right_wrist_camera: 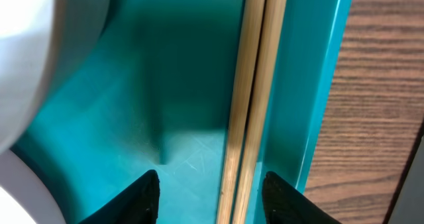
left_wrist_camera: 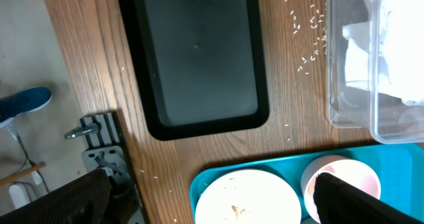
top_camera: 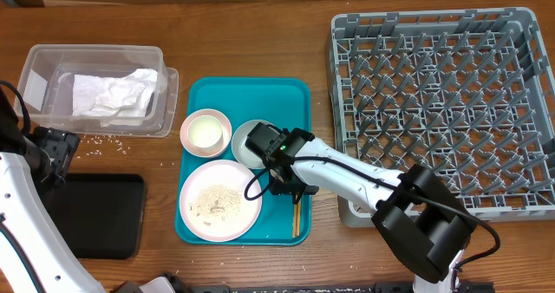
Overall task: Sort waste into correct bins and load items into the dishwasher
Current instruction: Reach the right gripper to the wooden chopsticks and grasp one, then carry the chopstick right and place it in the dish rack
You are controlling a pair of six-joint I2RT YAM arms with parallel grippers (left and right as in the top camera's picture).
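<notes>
You've got tan chopsticks (right_wrist_camera: 262, 85), a teal tray (top_camera: 247, 94), a grey lattice rack (top_camera: 434, 17), a black tray (left_wrist_camera: 199, 52) and a brown wood-grain table (top_camera: 260, 33).

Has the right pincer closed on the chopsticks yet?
No, in the right wrist view the right pincer is about half open, with the chopsticks lying flat in its gap on the teal tray.
</notes>
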